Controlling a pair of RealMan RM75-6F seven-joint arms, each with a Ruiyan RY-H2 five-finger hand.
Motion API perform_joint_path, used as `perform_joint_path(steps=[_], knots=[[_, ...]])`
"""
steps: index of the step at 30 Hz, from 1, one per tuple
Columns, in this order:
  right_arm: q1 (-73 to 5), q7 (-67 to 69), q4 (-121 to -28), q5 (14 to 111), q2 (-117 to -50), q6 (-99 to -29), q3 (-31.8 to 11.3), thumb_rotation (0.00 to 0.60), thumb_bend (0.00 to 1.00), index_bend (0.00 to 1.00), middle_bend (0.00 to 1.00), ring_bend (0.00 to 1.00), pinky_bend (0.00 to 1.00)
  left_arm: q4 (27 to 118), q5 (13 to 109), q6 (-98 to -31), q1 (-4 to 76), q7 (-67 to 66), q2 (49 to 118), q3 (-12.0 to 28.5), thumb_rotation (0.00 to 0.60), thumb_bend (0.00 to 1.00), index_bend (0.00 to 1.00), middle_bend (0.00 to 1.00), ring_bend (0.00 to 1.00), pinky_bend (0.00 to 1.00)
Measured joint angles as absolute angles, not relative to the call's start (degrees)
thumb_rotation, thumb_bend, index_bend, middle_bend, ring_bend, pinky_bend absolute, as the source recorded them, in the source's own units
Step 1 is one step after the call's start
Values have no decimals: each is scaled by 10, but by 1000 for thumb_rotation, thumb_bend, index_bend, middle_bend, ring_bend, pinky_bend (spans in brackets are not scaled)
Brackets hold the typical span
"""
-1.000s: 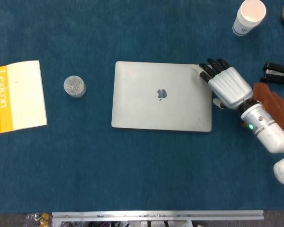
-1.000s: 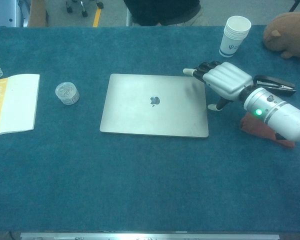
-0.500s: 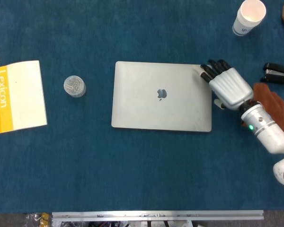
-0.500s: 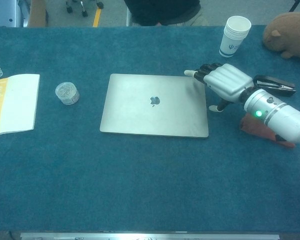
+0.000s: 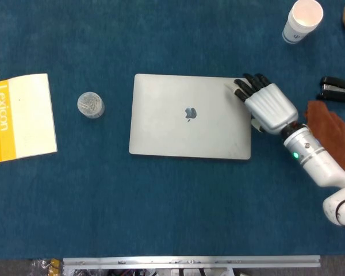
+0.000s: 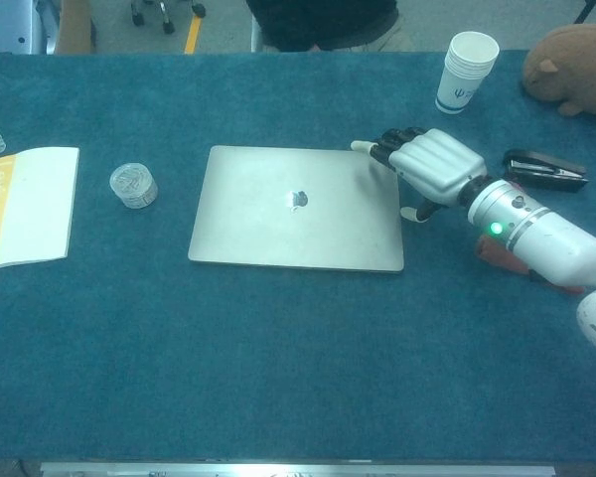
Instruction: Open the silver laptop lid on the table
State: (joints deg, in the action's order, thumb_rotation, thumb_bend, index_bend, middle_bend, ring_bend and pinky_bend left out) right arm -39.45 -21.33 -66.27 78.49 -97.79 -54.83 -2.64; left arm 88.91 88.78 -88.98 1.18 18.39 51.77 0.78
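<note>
The silver laptop (image 5: 190, 117) is sitting a little further toward the robot's left than a second ago, and the right hand (image 5: 267, 105) has travelled with it, pressing against the far right corner of the lid. The lid is lying flat and closed at the middle of the blue table (image 5: 172, 201), its long axis running left to right, directly to the left of the hand. The fingers (image 6: 389, 146) are lying curled over the lid's corner, touching it but grasping nothing. The left hand is showing in neither view, so the right is the nearer. A small round container (image 5: 90, 105) and a yellow-edged booklet (image 5: 23, 116) are lying well apart on the left; a paper cup (image 6: 466, 71) and a stapler are lying behind the hand and a brown cloth to the right of it, none blocking the lid.
</note>
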Motion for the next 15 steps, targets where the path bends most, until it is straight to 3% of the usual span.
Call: perform_joint_path(steps=[15], knots=[[-414, -232, -627, 778, -1033, -541, -55, 600, 216, 0, 150, 88, 161, 879, 885, -892, 9, 193, 520, 8, 600, 384, 81, 55, 0, 70]])
